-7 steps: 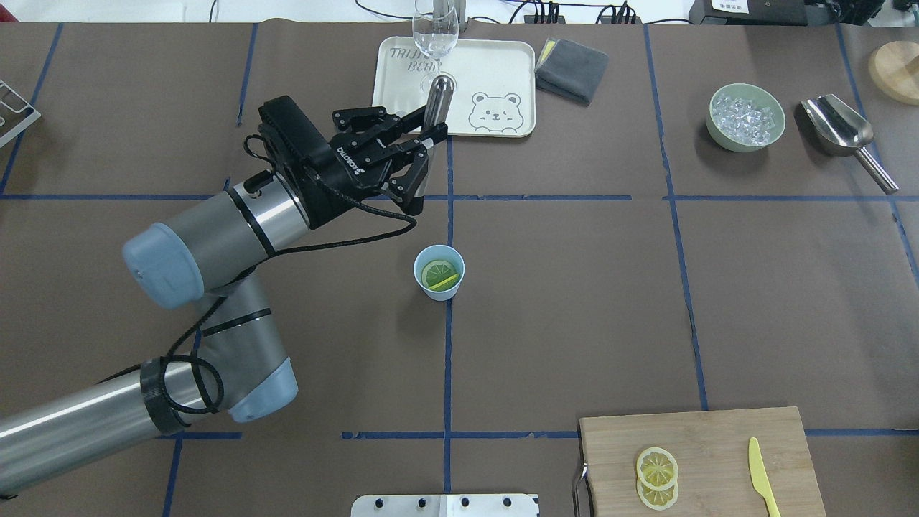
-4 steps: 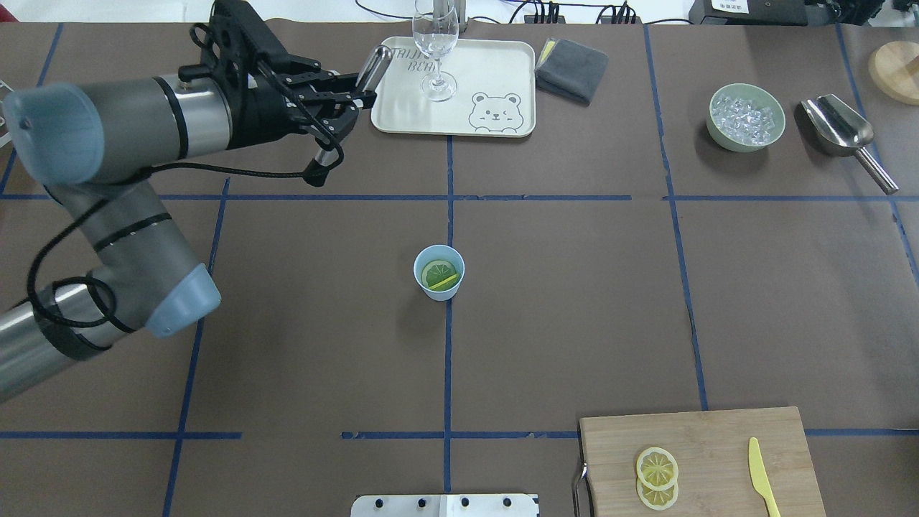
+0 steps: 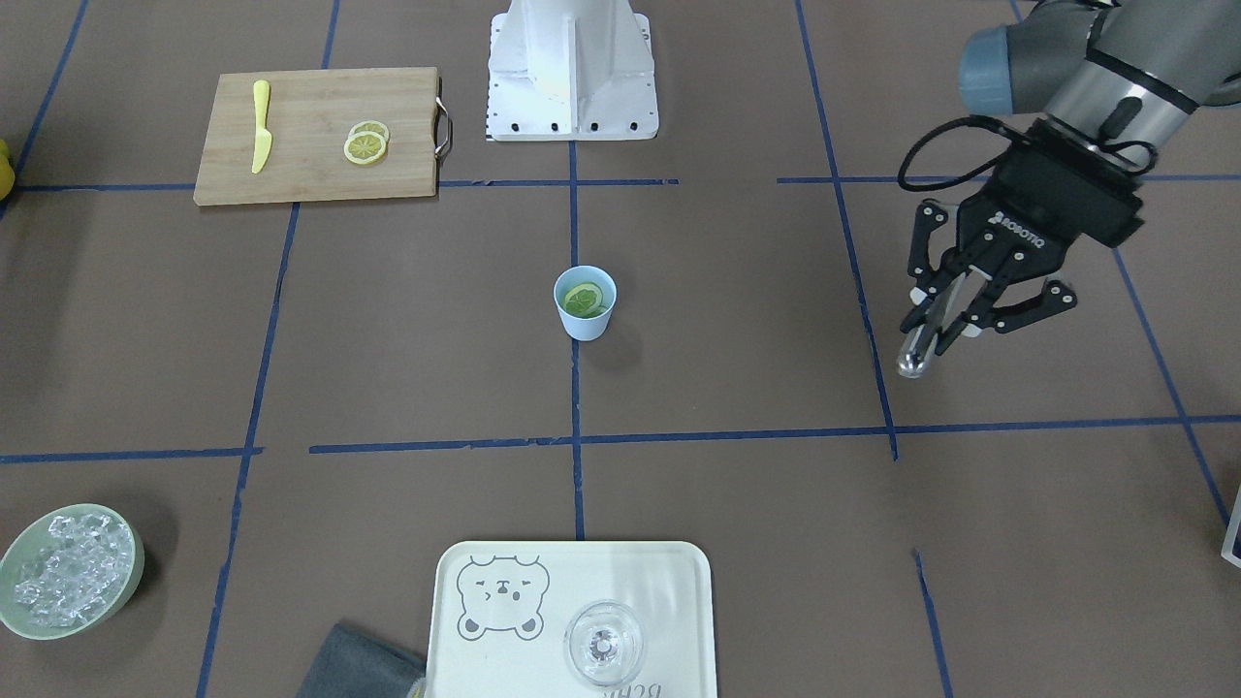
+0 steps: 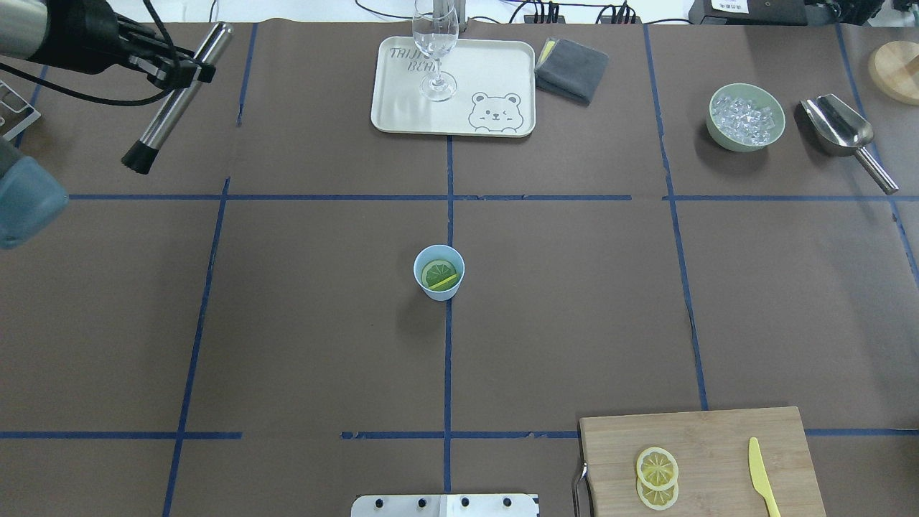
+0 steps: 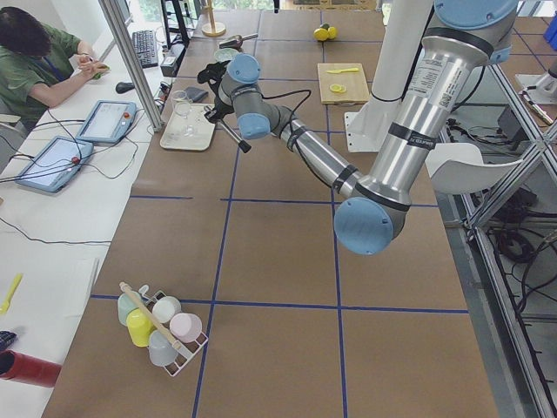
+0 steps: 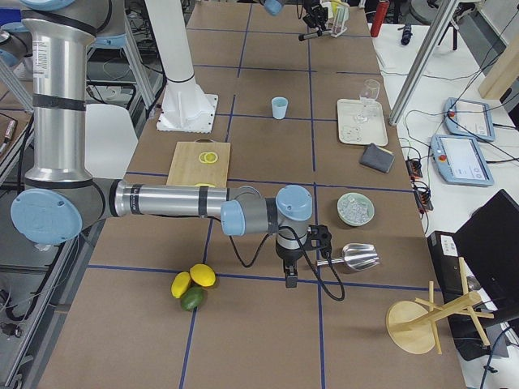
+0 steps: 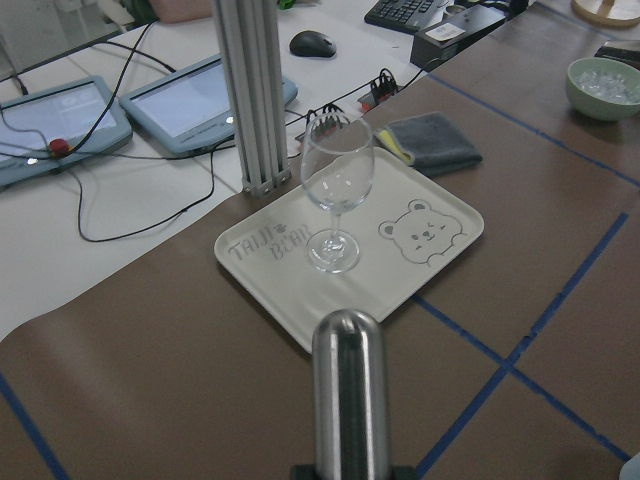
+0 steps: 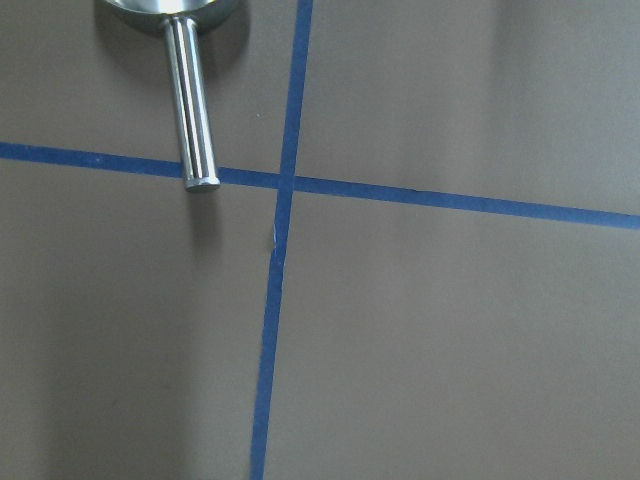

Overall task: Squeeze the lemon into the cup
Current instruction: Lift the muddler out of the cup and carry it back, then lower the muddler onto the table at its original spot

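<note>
The light-blue cup [image 4: 451,286] stands at the table's middle, also in the front view [image 3: 585,325]. One lemon slice [image 4: 439,274] lies inside it, tilted [image 3: 584,299]. Two more slices [image 4: 657,468] overlap on the cutting board [image 4: 718,438]. My left gripper [image 4: 183,72] is shut on a steel rod with a black end [image 4: 172,100], held in the air at the far left, well away from the cup [image 3: 942,315]. The rod's rounded tip shows at the bottom of the left wrist view [image 7: 349,390]. My right gripper [image 6: 290,279] shows only in the right side view, near the scoop; it is open.
A tray [image 4: 495,64] with a stemmed glass [image 4: 435,43] sits at the far middle, a grey cloth [image 4: 572,68] beside it. A bowl of ice [image 4: 711,118] and a metal scoop [image 4: 840,126] are at the far right. A yellow knife [image 4: 762,477] lies on the board.
My left arm has swung left, away from the tray, carrying the rod to the far left corner. The cup and slices have not moved.
</note>
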